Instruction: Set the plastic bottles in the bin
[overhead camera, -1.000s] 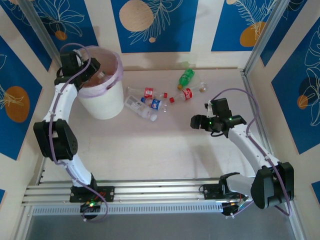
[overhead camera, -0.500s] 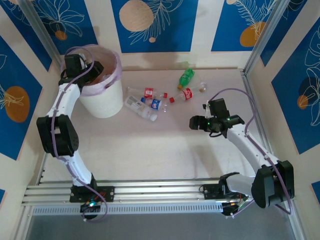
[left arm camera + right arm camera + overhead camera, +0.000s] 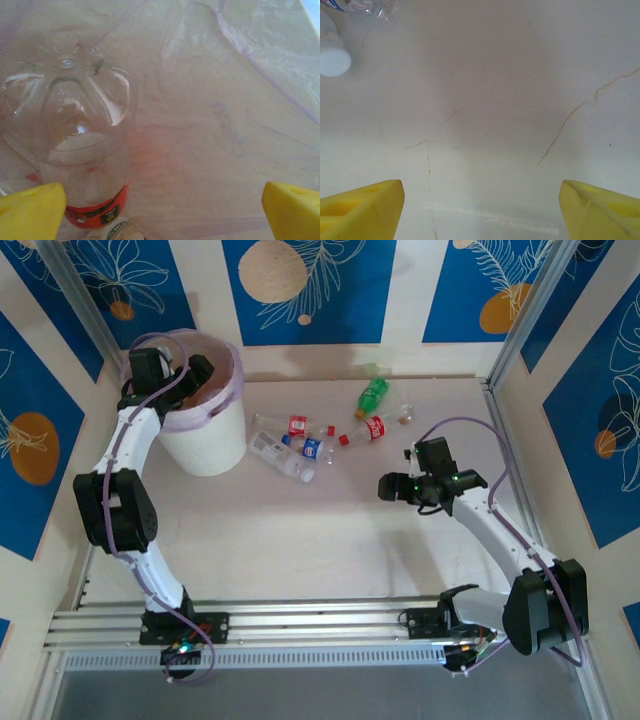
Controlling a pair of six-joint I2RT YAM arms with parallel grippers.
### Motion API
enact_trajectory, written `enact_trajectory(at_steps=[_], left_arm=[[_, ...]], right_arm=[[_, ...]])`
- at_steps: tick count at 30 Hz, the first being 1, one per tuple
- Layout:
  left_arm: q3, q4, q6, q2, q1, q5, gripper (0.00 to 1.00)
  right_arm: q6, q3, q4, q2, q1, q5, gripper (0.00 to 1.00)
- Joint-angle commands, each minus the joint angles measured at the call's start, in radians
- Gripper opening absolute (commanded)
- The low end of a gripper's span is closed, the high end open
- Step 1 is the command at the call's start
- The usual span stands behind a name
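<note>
The bin [image 3: 215, 445], a white bucket lined with a pink bag [image 3: 225, 100], stands at the back left. My left gripper [image 3: 195, 375] hangs open over its mouth. In the left wrist view a clear bottle with a red label [image 3: 75, 135] lies inside the bag, just past the left yellow fingertip [image 3: 30, 212], with nothing between the fingers. Several bottles lie on the table right of the bin: a green one [image 3: 372, 393], a red-labelled one [image 3: 372, 427] and a blue-labelled one [image 3: 310, 448]. My right gripper [image 3: 388, 486] is open above bare table, right of that cluster.
A white bottle cap [image 3: 332, 60] shows at the top left of the right wrist view, beyond the open right gripper [image 3: 480, 210]. Patterned blue walls close in the back and sides. An aluminium rail [image 3: 320, 625] runs along the near edge.
My left gripper has opened wider over the bin's opening. The right gripper has not moved.
</note>
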Motion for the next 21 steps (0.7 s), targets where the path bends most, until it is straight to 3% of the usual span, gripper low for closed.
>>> enact_trajectory(at_steps=[1, 8, 21], left_arm=[[-0.008, -0.023, 0.01, 0.036, -0.001, 0.014, 1.0], [0.029, -0.063, 0.052, -0.015, -0.007, -0.004, 1.0], [0.183, -0.295, 0.294, -0.118, -0.024, -0.19, 1.0]], right_arm=[[0.0, 0.025, -0.017, 0.008, 0.007, 0.01, 0.82], [-0.024, 0.041, -0.02, -0.006, 0.03, 0.041, 0.83], [-0.145, 0.209, 0.001, 0.086, 0.153, 0.066, 0.89]])
